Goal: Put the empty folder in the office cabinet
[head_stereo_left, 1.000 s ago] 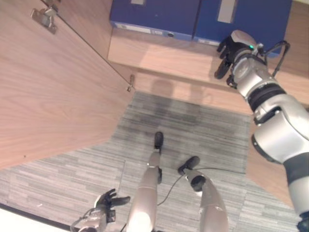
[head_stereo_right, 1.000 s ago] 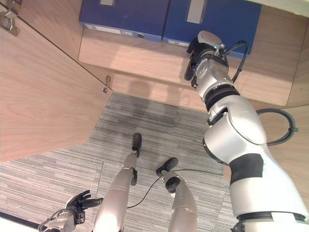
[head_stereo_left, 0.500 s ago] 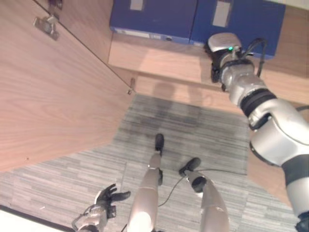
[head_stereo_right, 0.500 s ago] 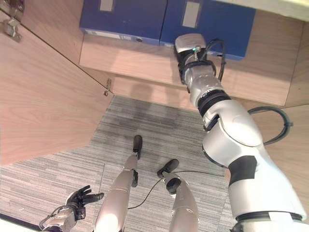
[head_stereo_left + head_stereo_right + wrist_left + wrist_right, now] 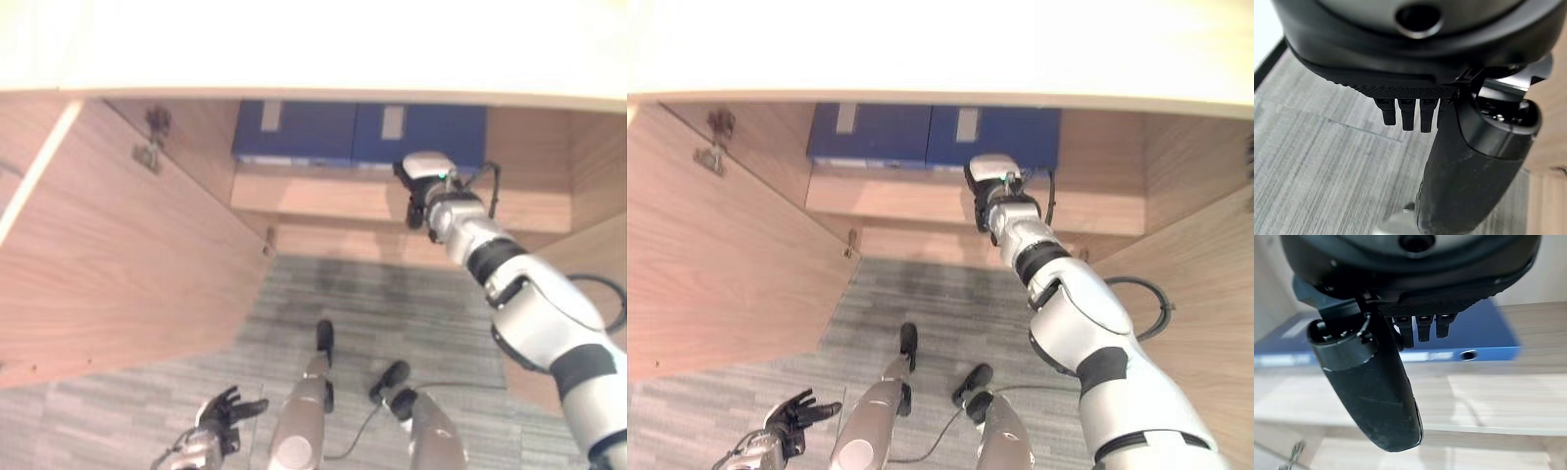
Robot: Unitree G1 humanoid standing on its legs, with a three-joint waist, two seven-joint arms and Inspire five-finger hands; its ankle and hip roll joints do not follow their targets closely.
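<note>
Two blue folders lie flat side by side on the cabinet shelf (image 5: 323, 196), the left folder (image 5: 294, 129) and the right folder (image 5: 421, 127). My right hand (image 5: 980, 201) hovers at the shelf's front edge, just in front of the right folder and apart from it. In the right wrist view its thumb (image 5: 1371, 391) and fingers are straight with nothing between them, and the folder's spine (image 5: 1484, 333) lies beyond the fingertips. My left hand (image 5: 230, 406) hangs low over the carpet with fingers spread and holds nothing.
The cabinet door (image 5: 127, 255) stands swung open on the left, with its hinges (image 5: 152, 147) on the inner side wall. A pale top panel (image 5: 313, 49) overhangs the opening. The right side wall (image 5: 1195, 284) lies close beside my right arm. Grey carpet (image 5: 392, 304) lies below.
The camera has tilted up, bringing the cabinet's top panel into view. My right hand has turned at the wrist and stays in front of the right folder. The left hand has moved a short way.
</note>
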